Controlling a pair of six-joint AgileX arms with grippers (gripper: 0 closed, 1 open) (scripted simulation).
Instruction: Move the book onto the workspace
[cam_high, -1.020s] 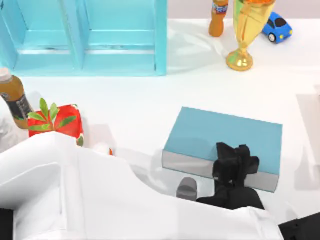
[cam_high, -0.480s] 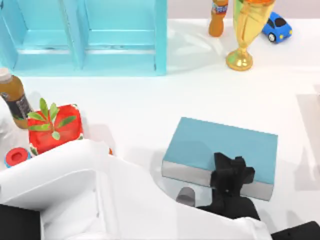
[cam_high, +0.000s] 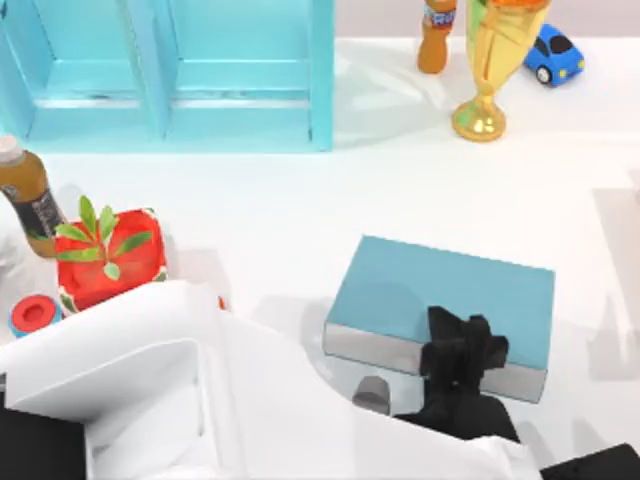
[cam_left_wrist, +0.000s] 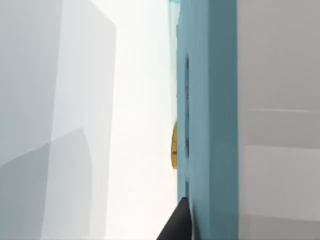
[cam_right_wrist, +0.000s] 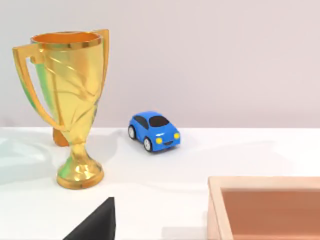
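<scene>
Left gripper (cam_high: 462, 352) sits on the near edge of the book (cam_high: 440, 298), fingers pinching it. Book: thick, plain teal cover, grey-white page edge, lying flat on the white workspace (cam_high: 300, 200), right of centre. Right gripper (cam_right_wrist: 95, 222): can't tell finger state.

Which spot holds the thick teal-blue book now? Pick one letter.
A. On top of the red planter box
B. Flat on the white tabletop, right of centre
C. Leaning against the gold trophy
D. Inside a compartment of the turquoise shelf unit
B: the thick teal-blue book lies flat on the white tabletop, with the left claw at its near edge.
</scene>
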